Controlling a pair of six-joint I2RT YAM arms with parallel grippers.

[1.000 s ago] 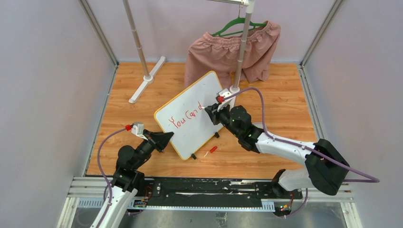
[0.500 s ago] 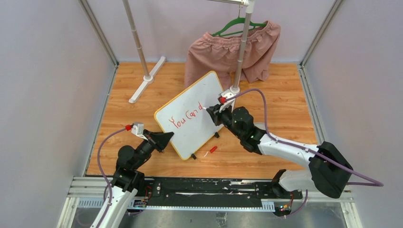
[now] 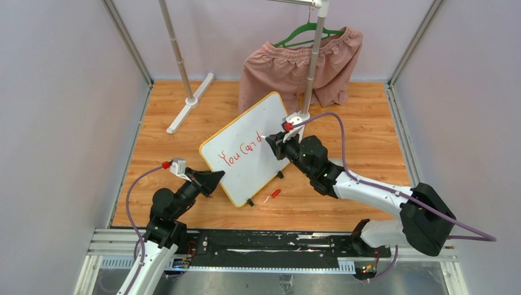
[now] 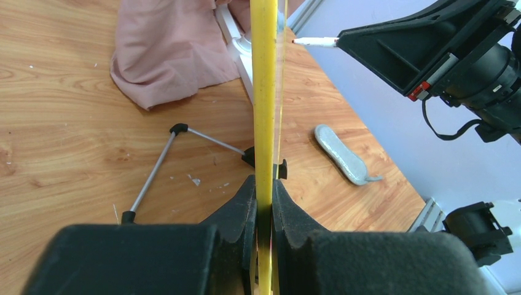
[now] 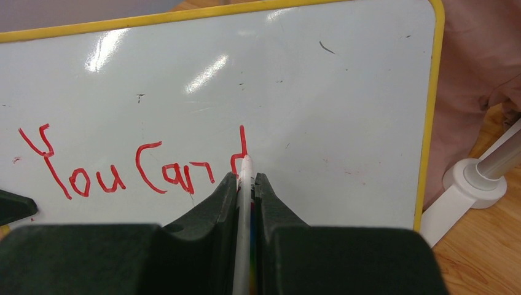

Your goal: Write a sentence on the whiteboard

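Observation:
The whiteboard (image 3: 246,153), white with a yellow frame, stands tilted on the wooden floor. My left gripper (image 3: 215,179) is shut on its lower left edge, and the left wrist view shows the yellow frame (image 4: 264,92) edge-on between the left gripper's (image 4: 264,192) jaws. The sentence (image 3: 241,152) reads "You Can d" in red (image 5: 123,172). My right gripper (image 3: 271,140) (image 5: 246,179) is shut on a white marker (image 5: 245,203). The marker's red tip is just off the board at the foot of the "d".
Pink shorts (image 3: 301,67) hang on a green hanger from a rack just behind the board. The rack's post foot (image 5: 473,178) stands close to the board's right edge. A red marker cap (image 3: 275,193) lies in front of the board. A grey flat piece (image 4: 341,153) and the board's wire prop (image 4: 153,172) lie on the floor.
The right arm has shifted slightly and the marker tip has moved a little at the "d". The left gripper and the whiteboard have stayed in place.

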